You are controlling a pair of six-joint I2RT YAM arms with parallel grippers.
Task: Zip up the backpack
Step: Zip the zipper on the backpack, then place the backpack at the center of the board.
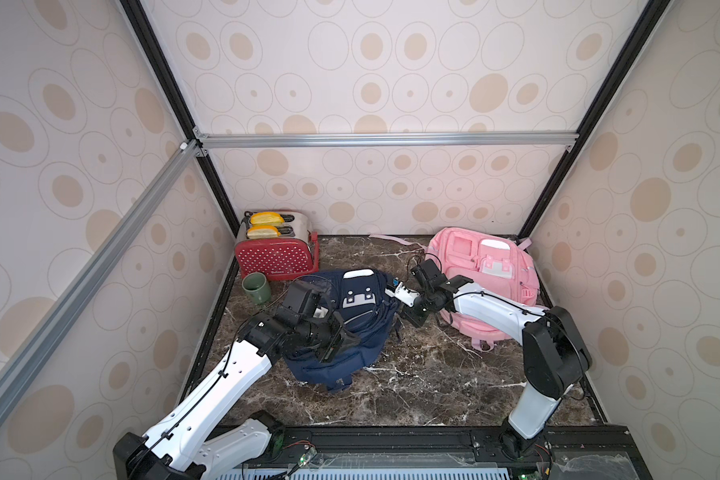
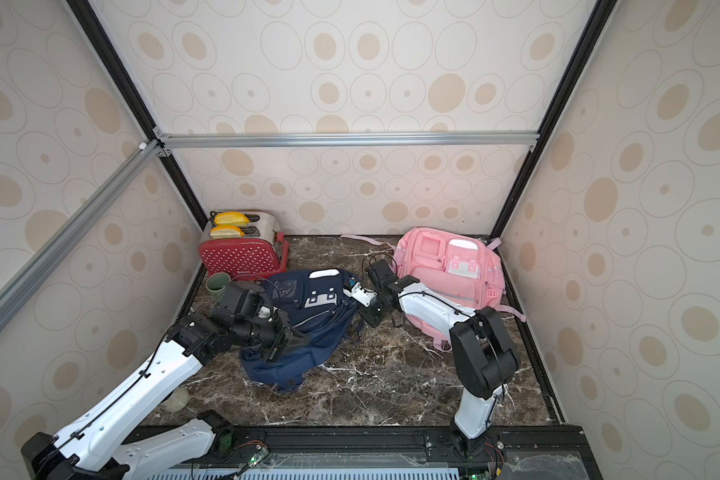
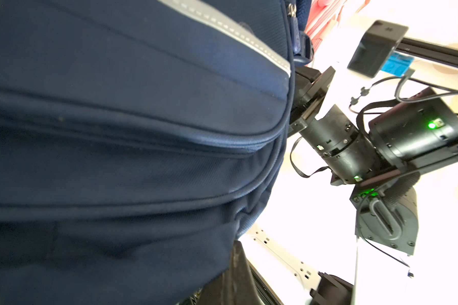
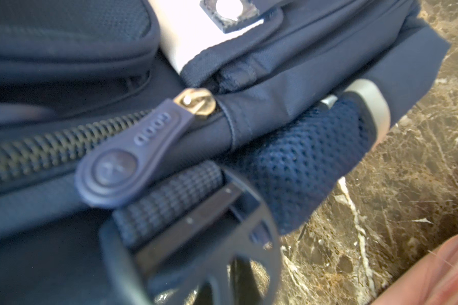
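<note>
Right hand (image 1: 390,287) is closed at the right edge of the navy backpack (image 1: 362,324), which lies mid-desk (image 1: 433,382). Its finger (image 4: 169,196) sits just beside the zip pull (image 4: 117,163) and does not seem to clamp it. Left hand (image 1: 337,343) is closed low on the backpack; I cannot tell whether it pinches cloth. A tug from here would likely miss the pull. With a loose left hold, the backpack would slide instead of the slider (image 4: 196,103) running.

Red dotted toaster (image 1: 276,259) at centre left, green mug (image 1: 257,286) just below, pink backpack (image 1: 487,270) centre right, marbled worktop (image 1: 412,382).
</note>
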